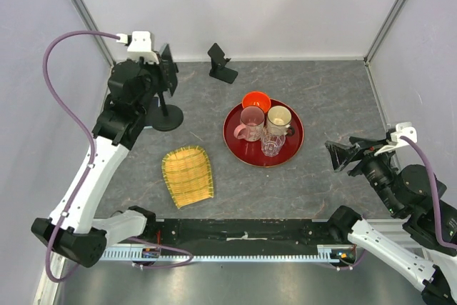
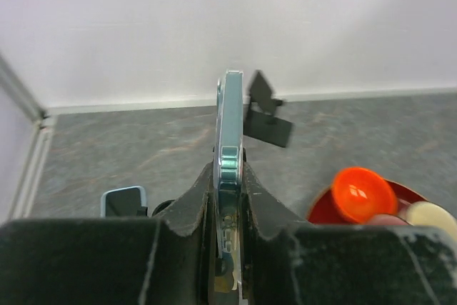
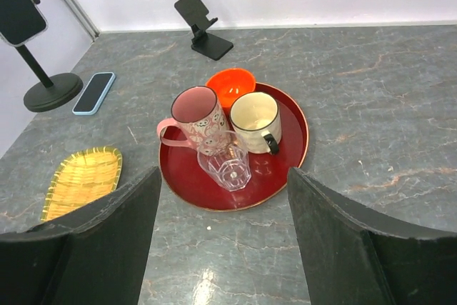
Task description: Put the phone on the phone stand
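My left gripper [image 1: 166, 71] is shut on a phone with a pale blue-green rim, seen edge-on between its fingers in the left wrist view [image 2: 230, 116]. The phone stands upright at the top of a black pole stand with a round base [image 1: 168, 116]; the right wrist view shows the phone [image 3: 16, 1] above that base [image 3: 53, 91]. I cannot tell whether the stand's clip grips it. A small black folding stand [image 1: 221, 64] sits at the back wall. My right gripper [image 1: 341, 156] is open and empty at the right.
A second phone in a light-blue case [image 3: 93, 93] lies flat beside the pole stand's base. A red round tray [image 1: 227, 137] holds a pink mug, a cream mug, a clear glass and an orange bowl. A yellow woven tray [image 1: 188, 175] lies front left.
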Robot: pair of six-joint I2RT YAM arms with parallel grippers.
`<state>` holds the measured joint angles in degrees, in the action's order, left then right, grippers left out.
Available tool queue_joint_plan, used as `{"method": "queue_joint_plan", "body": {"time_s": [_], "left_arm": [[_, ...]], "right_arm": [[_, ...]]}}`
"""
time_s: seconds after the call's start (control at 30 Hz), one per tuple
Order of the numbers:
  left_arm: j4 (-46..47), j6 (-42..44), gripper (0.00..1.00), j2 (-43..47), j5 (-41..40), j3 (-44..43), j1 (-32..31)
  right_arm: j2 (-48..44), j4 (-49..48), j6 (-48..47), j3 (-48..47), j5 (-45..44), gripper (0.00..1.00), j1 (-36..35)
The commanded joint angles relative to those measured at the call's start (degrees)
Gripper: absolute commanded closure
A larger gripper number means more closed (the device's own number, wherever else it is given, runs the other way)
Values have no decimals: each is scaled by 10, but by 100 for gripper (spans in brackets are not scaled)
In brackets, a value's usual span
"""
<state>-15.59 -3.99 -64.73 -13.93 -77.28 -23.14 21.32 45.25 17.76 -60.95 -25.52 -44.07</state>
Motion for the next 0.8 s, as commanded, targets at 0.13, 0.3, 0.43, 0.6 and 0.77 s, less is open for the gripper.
{"method": "queue_joint_plan", "body": {"time_s": [0.13,0.3,0.43,0.6,0.77], "left_arm": [[300,33,98,-21,72,71,190],[323,14,98,-40,97,93,269],[357,36,98,-1,126,188,320],[430,28,98,48,216,297,424],[460,39,98,67,234,329,452]], "right_arm": [[1,-39,4,15,23,21,-1],[7,-39,-4,18,23,20,-1],[14,-46,-15,19,23,20,-1],[13,-52,-26,23,55,19,0],[13,-52,-28,24,78,18,0]]}}
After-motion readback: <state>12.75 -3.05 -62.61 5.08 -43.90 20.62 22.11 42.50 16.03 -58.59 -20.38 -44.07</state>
